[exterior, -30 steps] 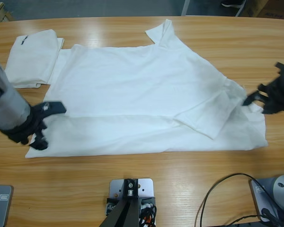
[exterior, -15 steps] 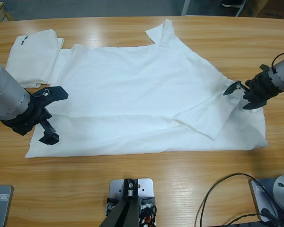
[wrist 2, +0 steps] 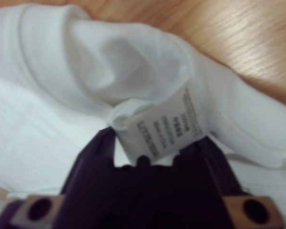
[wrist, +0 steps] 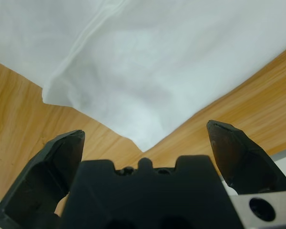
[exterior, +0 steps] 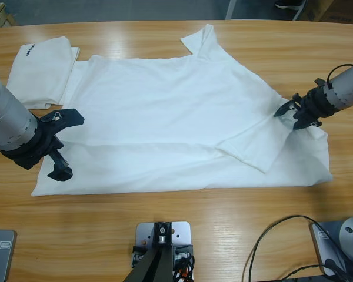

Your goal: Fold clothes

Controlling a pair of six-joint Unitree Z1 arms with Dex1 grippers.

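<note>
While lying partly folded, the large white soft-cloth T-shirt is covering the wooden table.
Left gripper is gaping released at its corner; right gripper's grip cannot be told.

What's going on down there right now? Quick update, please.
Left gripper open, over spread T-shirt corner. Right gripper at the shirt's right edge, care label in front. Folded T-shirt lies aside.

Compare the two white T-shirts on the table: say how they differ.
The spread T-shirt lies opened flat across most of the table; the folded T-shirt is a compact stack at one end. The folded one shows black lettering; the spread one shows lettering only on its care label. Both are plain white, and they overlap slightly.
</note>
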